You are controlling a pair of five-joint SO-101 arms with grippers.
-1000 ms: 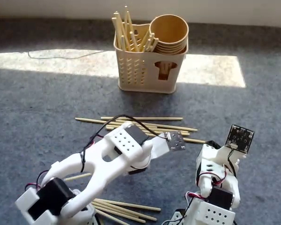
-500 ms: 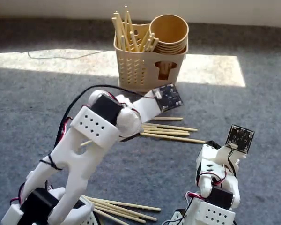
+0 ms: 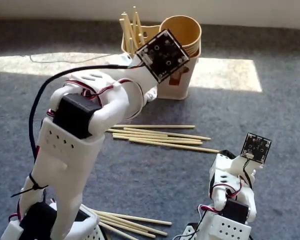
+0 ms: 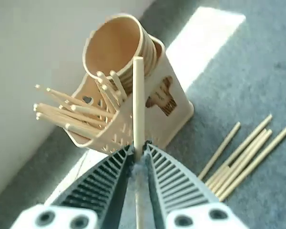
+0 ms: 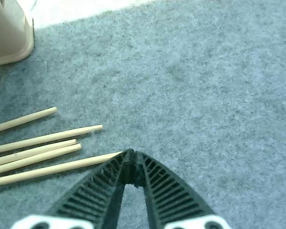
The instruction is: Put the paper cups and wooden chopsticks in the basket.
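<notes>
The chopstick (image 4: 138, 95) is clenched between the jaws of the left gripper (image 4: 139, 151), and its free end points out past the tips toward the basket (image 4: 157, 124). Just beyond that end stand the stacked paper cups (image 4: 115, 47), with a fan of other chopsticks (image 4: 62, 112) beside them in the basket.

In the high view the raised left arm's wrist hides this gripper, its chopstick and much of the basket front. The left wrist view alone shows the grasp.

More loose chopsticks (image 3: 160, 135) lie on the carpet (image 3: 270, 110), near the tip of the right gripper (image 5: 129, 167), which is closed on nothing.

A second ago the left arm was low over that pile. It has since swung up to the basket, while the right arm has not moved.
</notes>
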